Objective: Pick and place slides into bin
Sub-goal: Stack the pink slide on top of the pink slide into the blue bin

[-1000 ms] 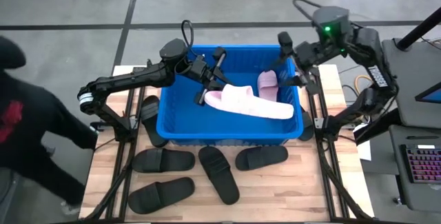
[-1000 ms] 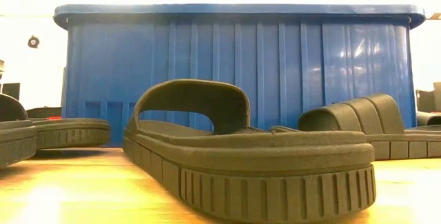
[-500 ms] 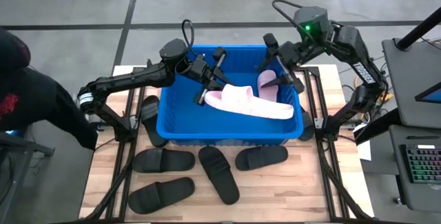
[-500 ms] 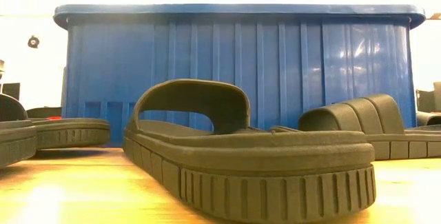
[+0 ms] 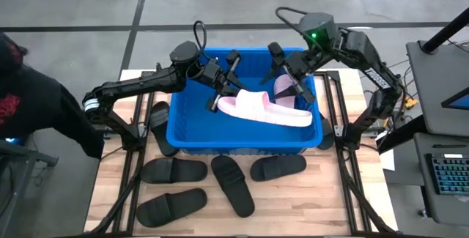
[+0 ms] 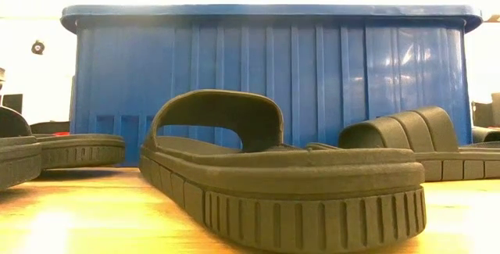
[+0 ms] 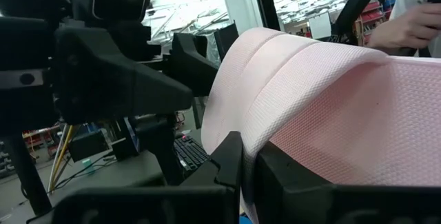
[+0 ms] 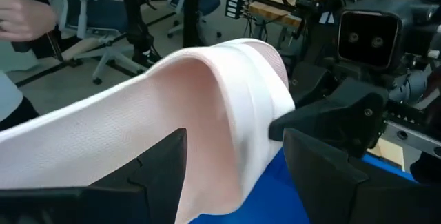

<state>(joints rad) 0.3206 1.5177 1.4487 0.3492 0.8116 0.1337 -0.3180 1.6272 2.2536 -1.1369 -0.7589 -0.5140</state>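
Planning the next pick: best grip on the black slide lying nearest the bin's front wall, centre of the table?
Grip the wide strap of the black slide, descending from straight above. It lies sole-down with the strap arching clear of the footbed, leaving a gap for one finger underneath. Neighbouring slides lie apart from it.

Bin set at the table's rear centre, one slide laid inside, another held over it by the left gripper; four slides ranged in front, a fifth wedged at its left wall
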